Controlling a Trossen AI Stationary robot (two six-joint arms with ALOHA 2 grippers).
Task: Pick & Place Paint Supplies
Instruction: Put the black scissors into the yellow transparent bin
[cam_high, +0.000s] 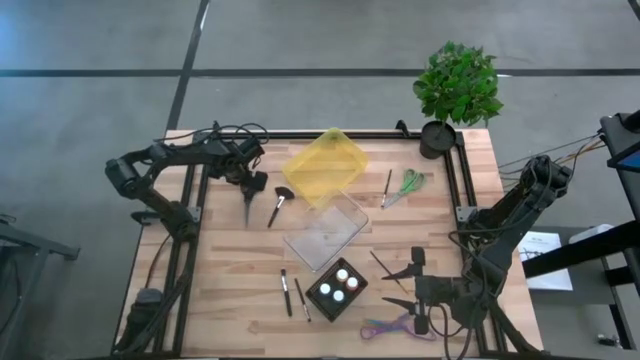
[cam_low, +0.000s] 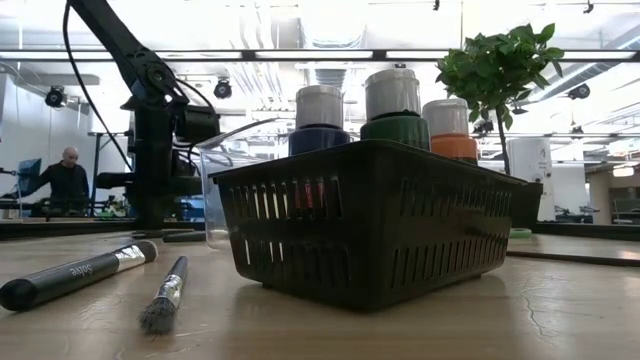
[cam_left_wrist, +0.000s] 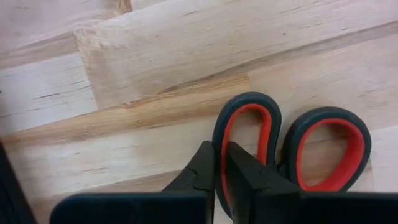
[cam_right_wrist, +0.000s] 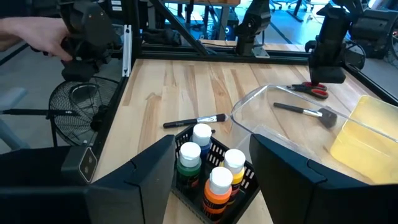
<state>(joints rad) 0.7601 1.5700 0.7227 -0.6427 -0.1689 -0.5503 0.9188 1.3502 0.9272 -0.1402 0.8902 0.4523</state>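
White-capped paint bottles (cam_right_wrist: 188, 163) stand upright in a black mesh basket (cam_high: 337, 288) at the table's near middle; blue (cam_low: 320, 135), green (cam_low: 395, 125) and orange (cam_low: 452, 145) ones show in the low view. Two dark-handled brushes (cam_high: 293, 296) lie left of the basket, one (cam_high: 278, 207) left of the trays, another (cam_high: 387, 188) by the green scissors. My left gripper (cam_left_wrist: 221, 163) is down on the red-handled scissors (cam_high: 247, 207) at the table's far left. My right gripper (cam_high: 398, 287) is open, hovering just right of the basket. My left gripper comes from above, pointing down, with its fingers closed on the black outer rim (cam_left_wrist: 217, 134) of one handle loop of the red-handled scissors. The rim runs in between the two fingertips. The scissors lie flat on the table, blades toward the near edge.
A yellow tray (cam_high: 325, 165) and a clear tray (cam_high: 325, 235) sit mid-table. Green scissors (cam_high: 411, 181) lie far right, purple scissors (cam_high: 395, 326) at the near edge under my right arm. A potted plant (cam_high: 455, 95) stands at the far right corner. A person's hand (cam_right_wrist: 25, 31) shows beyond the table.
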